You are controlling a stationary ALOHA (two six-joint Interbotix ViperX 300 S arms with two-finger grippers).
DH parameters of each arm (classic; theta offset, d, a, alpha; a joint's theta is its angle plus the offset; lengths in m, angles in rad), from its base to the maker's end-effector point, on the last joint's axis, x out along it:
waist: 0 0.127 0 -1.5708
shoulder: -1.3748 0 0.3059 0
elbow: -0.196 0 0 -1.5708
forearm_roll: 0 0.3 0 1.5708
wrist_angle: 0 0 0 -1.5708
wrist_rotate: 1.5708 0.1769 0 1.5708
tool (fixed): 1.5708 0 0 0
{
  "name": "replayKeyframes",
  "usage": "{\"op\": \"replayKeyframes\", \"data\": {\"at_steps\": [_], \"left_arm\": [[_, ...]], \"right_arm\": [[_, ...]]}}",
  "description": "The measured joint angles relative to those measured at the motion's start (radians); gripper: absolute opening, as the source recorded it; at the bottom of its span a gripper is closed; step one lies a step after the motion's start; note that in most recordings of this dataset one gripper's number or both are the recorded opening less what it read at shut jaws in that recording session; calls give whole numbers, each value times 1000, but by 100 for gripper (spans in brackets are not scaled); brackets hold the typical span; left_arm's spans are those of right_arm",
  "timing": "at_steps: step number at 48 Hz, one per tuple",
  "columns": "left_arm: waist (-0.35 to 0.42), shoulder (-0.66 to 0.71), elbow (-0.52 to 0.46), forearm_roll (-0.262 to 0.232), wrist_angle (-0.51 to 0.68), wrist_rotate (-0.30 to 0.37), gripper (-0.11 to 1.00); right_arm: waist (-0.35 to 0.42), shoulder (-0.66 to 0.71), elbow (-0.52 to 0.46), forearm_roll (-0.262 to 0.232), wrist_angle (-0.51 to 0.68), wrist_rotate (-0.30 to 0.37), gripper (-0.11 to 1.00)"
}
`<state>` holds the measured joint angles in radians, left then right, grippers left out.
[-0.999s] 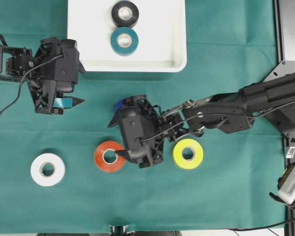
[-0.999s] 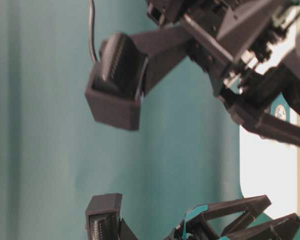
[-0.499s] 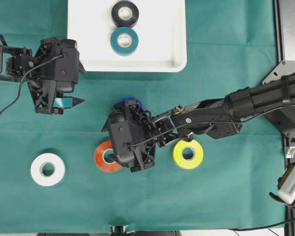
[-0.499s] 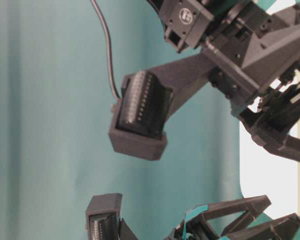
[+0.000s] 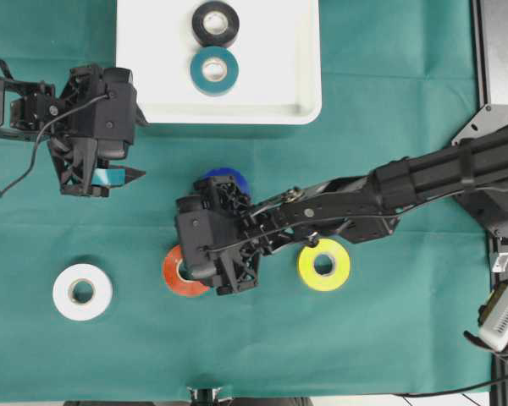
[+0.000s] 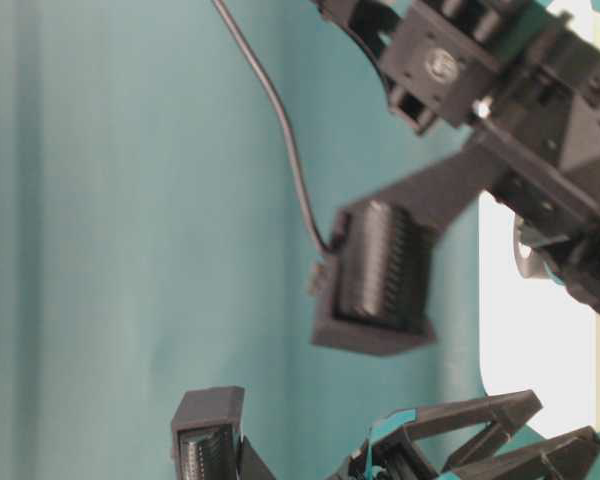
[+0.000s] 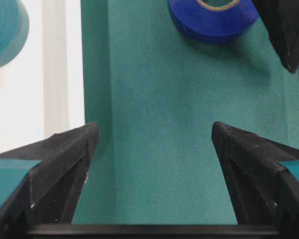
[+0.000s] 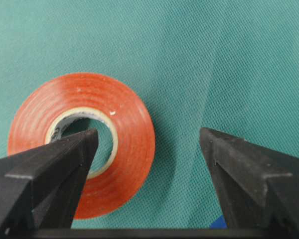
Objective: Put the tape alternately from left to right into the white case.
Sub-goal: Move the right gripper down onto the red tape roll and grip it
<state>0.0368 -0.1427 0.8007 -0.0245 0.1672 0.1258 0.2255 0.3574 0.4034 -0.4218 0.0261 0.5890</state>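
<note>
The white case is lying at the top of the green-covered surface, and two rolls are resting flat inside it: the black tape and, just below it in the overhead view, the teal tape. Four rolls are lying on the cloth outside the case: the white tape at the left, the red-orange tape, the blue tape and the yellow tape.

The right gripper is being held over the red-orange tape with its jaws spread wide; one fingertip is being seen over the roll's pale core, and nothing is being gripped.

The left gripper is being held beside the case's lower left corner, jaws wide apart and empty.
</note>
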Motion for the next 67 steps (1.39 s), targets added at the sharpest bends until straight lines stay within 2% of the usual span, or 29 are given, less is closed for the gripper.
{"op": "replayKeyframes", "data": {"at_steps": [12, 22, 27, 31, 39, 42, 44, 67], "left_arm": [[0, -2, 0, 0, 0, 0, 100], [0, -2, 0, 2, 0, 0, 100], [0, -2, 0, 2, 0, 0, 100], [0, 0, 0, 0, 0, 0, 100], [0, 0, 0, 0, 0, 0, 100], [0, -2, 0, 2, 0, 0, 100], [0, 0, 0, 2, 0, 0, 100], [0, 0, 0, 2, 0, 0, 100]], "right_arm": [[5, 25, -37, 0, 75, 3, 87], [6, 25, -40, -2, 86, 3, 86], [6, 25, -40, -2, 84, 0, 81], [5, 25, -41, 0, 84, 0, 68], [9, 25, -41, 0, 84, 0, 22], [11, 26, -43, 0, 86, -2, 8], [11, 25, -43, -2, 89, 2, 3], [14, 20, -46, -2, 91, -2, 4]]}}
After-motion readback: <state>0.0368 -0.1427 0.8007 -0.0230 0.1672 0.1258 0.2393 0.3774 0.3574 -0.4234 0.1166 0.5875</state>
